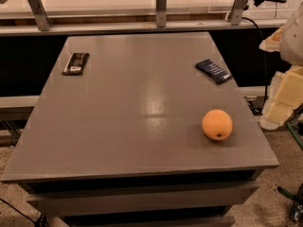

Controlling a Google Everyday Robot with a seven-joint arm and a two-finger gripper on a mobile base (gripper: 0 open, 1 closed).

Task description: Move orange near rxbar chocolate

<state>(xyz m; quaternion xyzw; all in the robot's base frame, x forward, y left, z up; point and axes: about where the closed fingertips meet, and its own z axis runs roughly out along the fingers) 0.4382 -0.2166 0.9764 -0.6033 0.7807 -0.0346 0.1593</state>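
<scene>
The orange [217,124] is round and smooth with a small dark dimple. It sits on the grey table [137,103] near the front right corner. The rxbar chocolate [75,63], a flat bar in a black wrapper with pale lettering, lies at the far left of the table. The two are far apart, on opposite sides. My open right gripper is in view; it and pale parts of my arm [287,91] show past the table's right edge, clear of both objects.
A dark blue wrapped bar with white stripes [213,71] lies at the far right of the table. A counter with metal brackets [161,6] runs behind the table. A black cable [262,51] hangs at the back right. Speckled floor surrounds the table.
</scene>
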